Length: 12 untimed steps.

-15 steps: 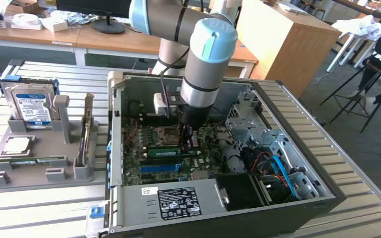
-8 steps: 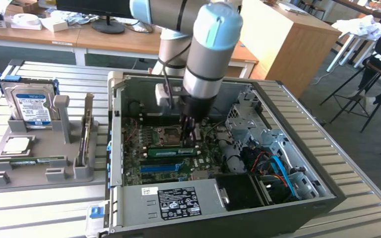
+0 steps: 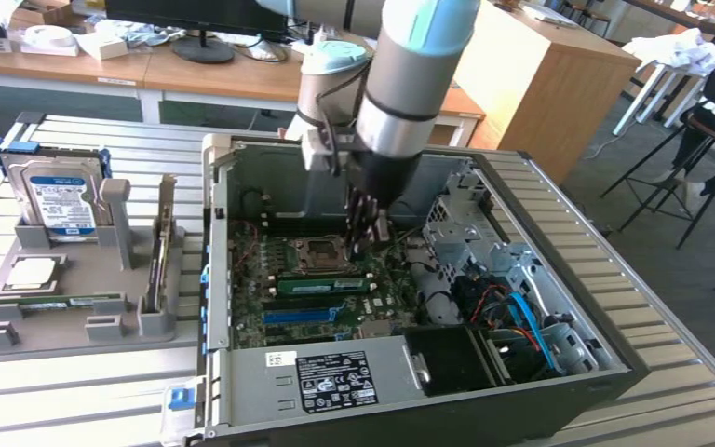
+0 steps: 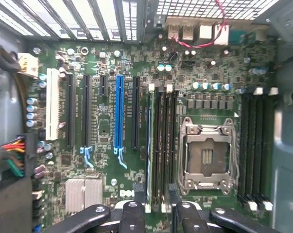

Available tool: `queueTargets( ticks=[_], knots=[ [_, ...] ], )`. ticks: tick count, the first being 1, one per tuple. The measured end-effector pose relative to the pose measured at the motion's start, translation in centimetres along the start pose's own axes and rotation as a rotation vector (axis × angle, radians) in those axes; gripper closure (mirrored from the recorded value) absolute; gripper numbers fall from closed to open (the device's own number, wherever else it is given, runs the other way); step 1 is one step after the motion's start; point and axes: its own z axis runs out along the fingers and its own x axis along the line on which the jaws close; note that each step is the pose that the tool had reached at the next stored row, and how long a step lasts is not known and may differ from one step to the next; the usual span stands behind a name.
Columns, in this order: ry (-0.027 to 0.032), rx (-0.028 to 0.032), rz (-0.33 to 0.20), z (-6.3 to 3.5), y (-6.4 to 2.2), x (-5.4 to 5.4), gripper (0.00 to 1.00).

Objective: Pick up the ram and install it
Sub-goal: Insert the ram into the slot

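Gripper [image 4: 158, 206] hovers part open and empty above black motherboard slots [image 4: 162, 141]; misalignment risks jamming.

My end effector [image 4: 158, 213] shows matt black plastic links over the glossy green motherboard [image 4: 102, 131]. The ram [image 4: 149, 145] is a thin green board set on edge. The socket frame [image 4: 208, 155] gleams as bare metal. The desk [image 3: 72, 391] is ribbed, brushed grey metal; the case wall [image 3: 332, 182] is dull grey steel.
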Motion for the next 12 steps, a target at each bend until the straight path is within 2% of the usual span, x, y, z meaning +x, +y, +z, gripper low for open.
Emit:
queueTargets(
  ticks=[4,7,10,12],
  knots=[
    [0.0011,-0.0188,0.002,-0.57,-0.38,0.0,0.69],
    [0.0074,-0.0433,0.005,-0.92,-0.6,0.0,0.69],
    [0.0076,-0.0448,0.006,-1.0,-0.61,0.0,0.69],
    [0.0077,-0.0449,0.006,-1.41,-0.61,-0.1,0.69]
  ],
)
